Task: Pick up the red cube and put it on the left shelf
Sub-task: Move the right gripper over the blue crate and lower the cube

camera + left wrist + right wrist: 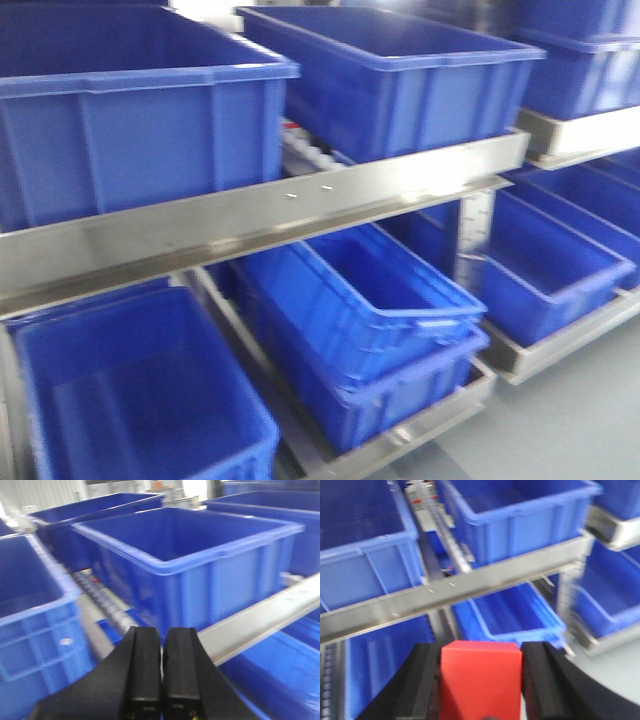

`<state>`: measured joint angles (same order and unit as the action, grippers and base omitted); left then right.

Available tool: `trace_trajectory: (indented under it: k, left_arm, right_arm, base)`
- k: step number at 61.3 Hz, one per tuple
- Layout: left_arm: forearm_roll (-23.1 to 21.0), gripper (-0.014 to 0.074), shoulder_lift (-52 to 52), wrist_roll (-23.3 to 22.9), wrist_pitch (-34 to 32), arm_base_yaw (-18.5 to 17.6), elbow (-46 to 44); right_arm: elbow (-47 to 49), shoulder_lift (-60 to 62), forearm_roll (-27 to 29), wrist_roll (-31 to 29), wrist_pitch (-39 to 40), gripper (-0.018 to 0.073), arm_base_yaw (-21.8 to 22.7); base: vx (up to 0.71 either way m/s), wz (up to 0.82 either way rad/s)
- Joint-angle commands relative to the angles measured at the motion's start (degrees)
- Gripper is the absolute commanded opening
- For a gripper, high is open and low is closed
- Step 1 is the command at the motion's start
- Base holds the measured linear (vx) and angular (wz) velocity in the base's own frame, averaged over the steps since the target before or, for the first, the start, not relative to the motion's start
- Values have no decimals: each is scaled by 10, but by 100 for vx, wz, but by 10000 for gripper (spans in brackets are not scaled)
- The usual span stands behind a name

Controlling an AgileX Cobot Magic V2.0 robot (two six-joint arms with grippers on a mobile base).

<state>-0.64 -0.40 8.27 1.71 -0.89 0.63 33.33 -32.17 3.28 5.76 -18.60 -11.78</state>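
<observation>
**Right wrist-mounted view: red cube clamped in the jaws, facing the rack**

The right gripper (481, 680) is holding the red cube (480, 677) squarely between its two black fingers (422, 680), one pressing on each side of the block. The cube is filling the gap between them and is hanging in the air in front of the left shelf (380, 615), apart from it and touching no part of it.

The shelf's steel front rail (485, 577) is running across the frame above the cube, with two small screws (451, 584) showing near its middle. Behind the rail, a white roller track (452, 545) is running back between two large blue crates (520, 515) on the upper level. More crates are sitting on the level below.

In the left wrist-mounted view, the left gripper (162, 670) is showing its fingers pressed together with nothing between them. It is hovering near the rail, facing a blue crate on the upper level.

The exterior front-facing view is showing the same rail (300, 205) tilted across the picture, with crates above and below it. Neither arm is appearing there. All three pictures are slightly blurred.
</observation>
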Motion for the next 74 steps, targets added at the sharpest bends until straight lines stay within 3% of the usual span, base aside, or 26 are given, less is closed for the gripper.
trace_trajectory:
  k: [1, 42, 74]
  left_arm:
    - [-3, 106, 4, 0, -52, -3, 13]
    - [-3, 106, 4, 0, -52, -3, 13]
    - [-3, 106, 4, 0, -52, -3, 13]
  right_arm:
    - [16, -1, -4, -3, 48, 67, 3]
    - [16, -1, -4, -3, 48, 67, 3]
    - [16, -1, -4, -3, 48, 67, 3]
  base:
    - [38, 72]
    - [28, 60]
    - [8, 20]
